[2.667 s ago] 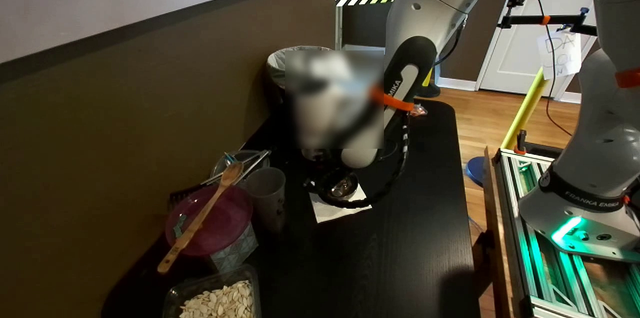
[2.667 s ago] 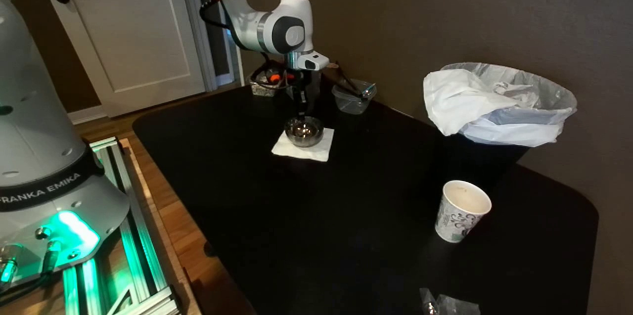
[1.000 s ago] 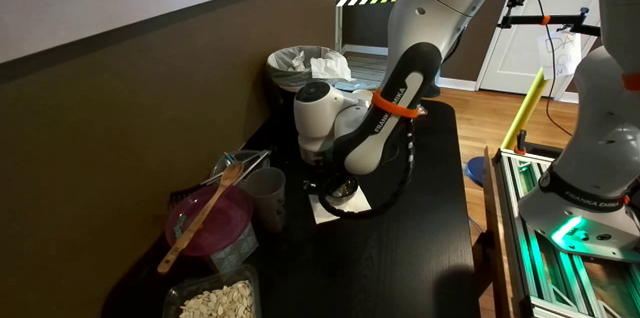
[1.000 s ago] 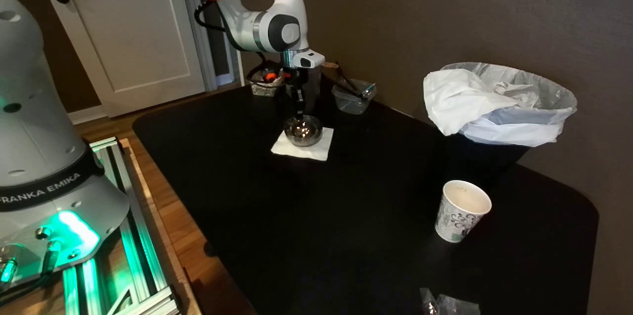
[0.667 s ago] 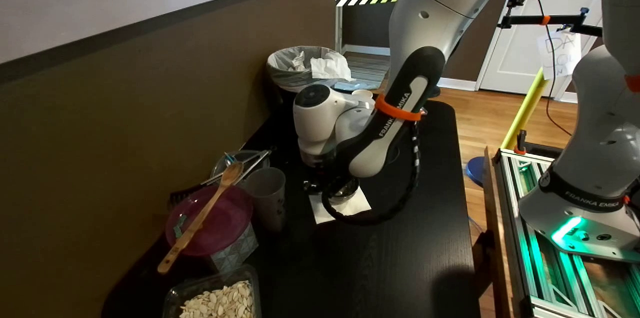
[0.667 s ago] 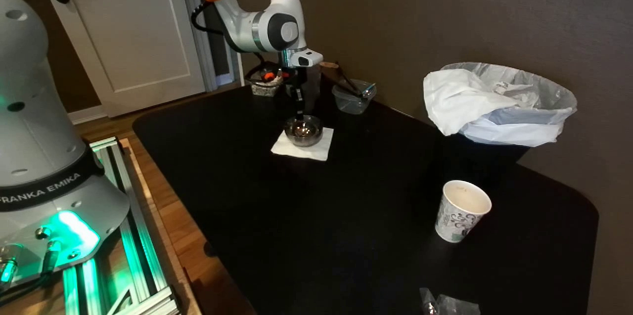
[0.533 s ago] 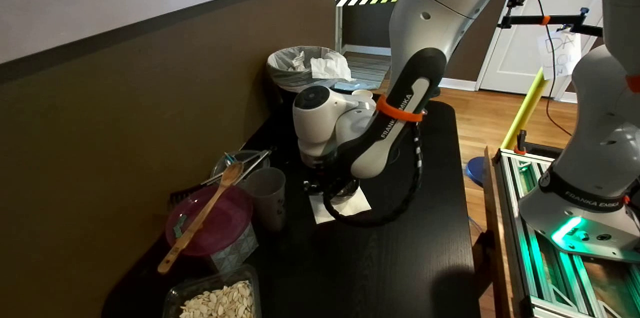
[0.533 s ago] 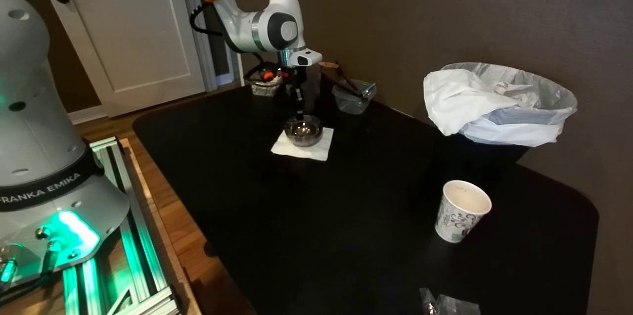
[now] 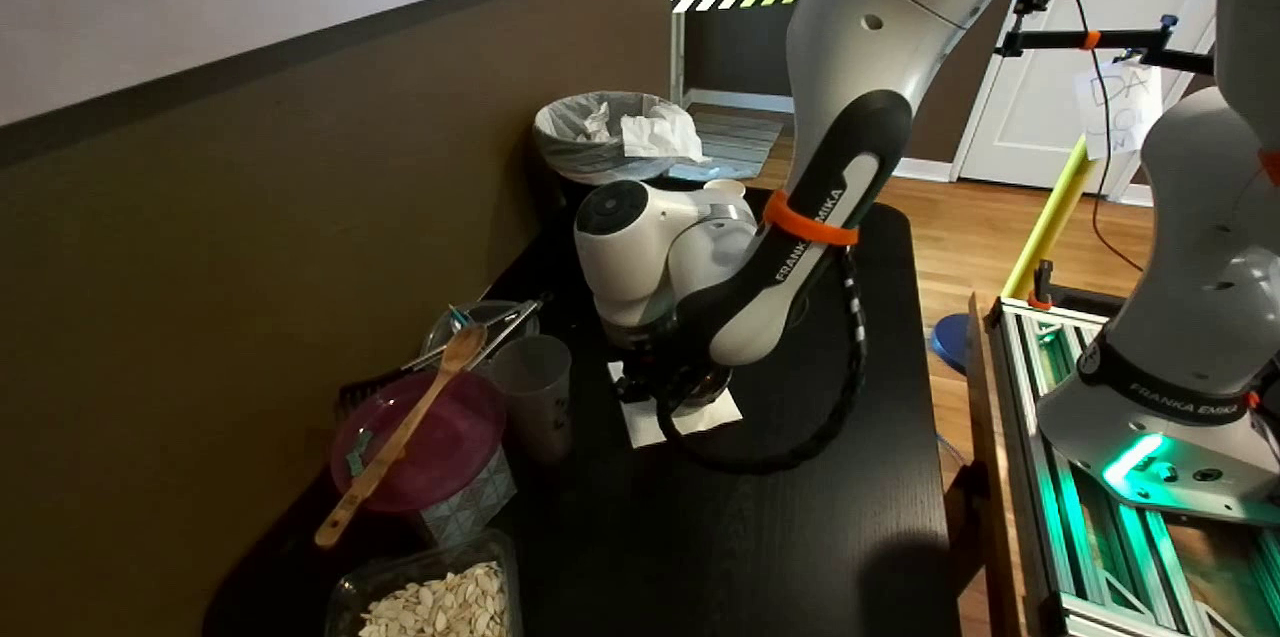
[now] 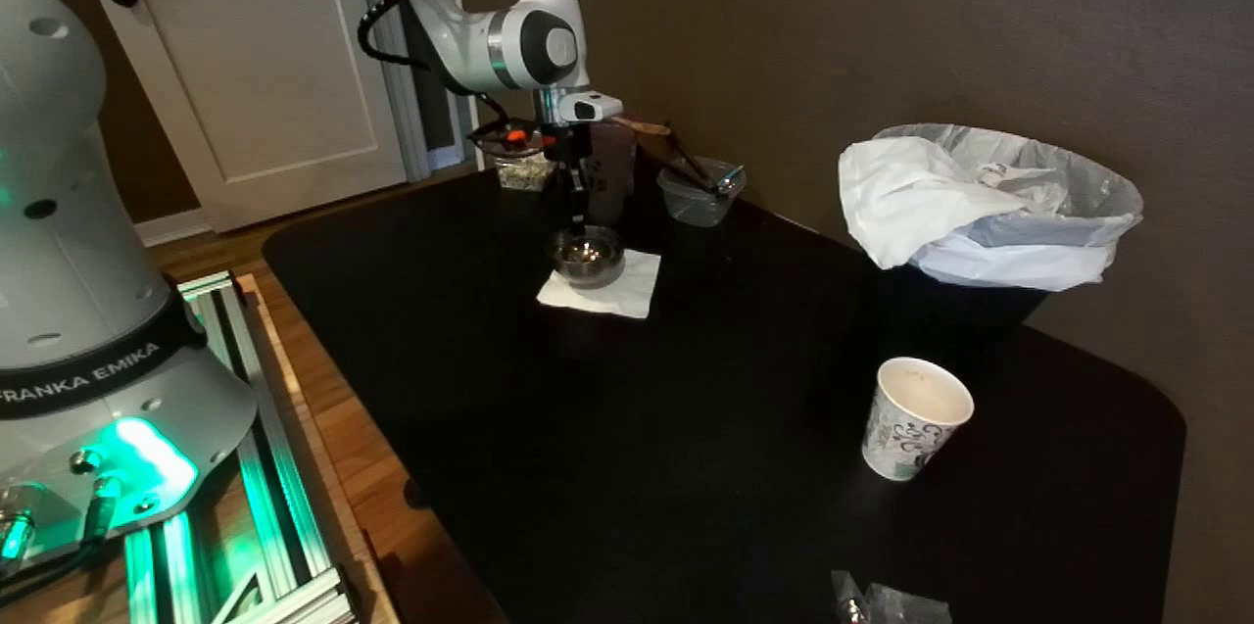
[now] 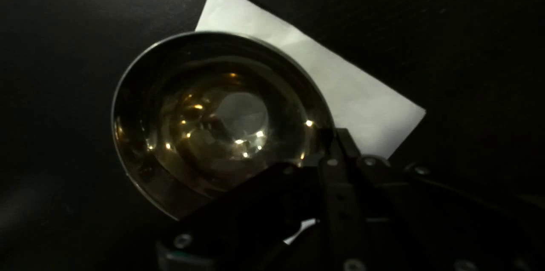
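Observation:
A shiny metal bowl (image 11: 238, 169) is upright over a white napkin (image 11: 357, 96) in the wrist view. The bowl (image 10: 588, 264) and napkin (image 10: 635, 283) also show in an exterior view, the bowl off the napkin's middle toward one side. My gripper (image 11: 334, 139) has its black fingers closed on the bowl's rim, one finger inside and one outside. In an exterior view the gripper (image 10: 578, 222) points down at the bowl's far rim. I cannot tell whether the bowl touches the napkin or is slightly lifted. In an exterior view (image 9: 715, 385) my arm mostly hides the bowl.
A grey cup (image 9: 535, 397), a pink bowl (image 9: 450, 447) with a wooden spoon (image 9: 410, 427) across it, and a tub of seeds (image 9: 440, 602) stand along the wall. A clear box (image 10: 698, 203), paper cup (image 10: 906, 433) and lined trash bin (image 10: 1029, 257) are also there.
My gripper and the metal bowl have shifted together, leftward in an exterior view, while the napkin stays in place. Earlier the gripper came down to the bowl's rim.

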{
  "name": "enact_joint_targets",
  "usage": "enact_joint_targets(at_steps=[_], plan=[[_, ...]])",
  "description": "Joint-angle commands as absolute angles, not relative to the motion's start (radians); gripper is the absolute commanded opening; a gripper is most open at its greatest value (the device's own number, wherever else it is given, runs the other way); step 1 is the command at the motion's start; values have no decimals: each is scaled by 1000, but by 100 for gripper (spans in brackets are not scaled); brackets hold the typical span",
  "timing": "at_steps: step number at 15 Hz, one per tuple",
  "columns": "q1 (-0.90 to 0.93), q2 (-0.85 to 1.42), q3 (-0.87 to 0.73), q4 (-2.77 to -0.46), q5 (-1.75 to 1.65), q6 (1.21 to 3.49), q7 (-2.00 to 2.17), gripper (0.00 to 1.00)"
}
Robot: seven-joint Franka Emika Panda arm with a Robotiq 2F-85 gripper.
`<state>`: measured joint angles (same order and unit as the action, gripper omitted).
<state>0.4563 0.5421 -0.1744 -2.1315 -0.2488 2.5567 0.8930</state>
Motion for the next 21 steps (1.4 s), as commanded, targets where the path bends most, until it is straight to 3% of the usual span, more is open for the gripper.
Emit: enact_joint_targets(at_steps=[1, 21], plan=[[451, 468, -134, -2142, -273, 2461, 909, 1], [365, 284, 69, -2087, -230, 2231, 864, 1]])
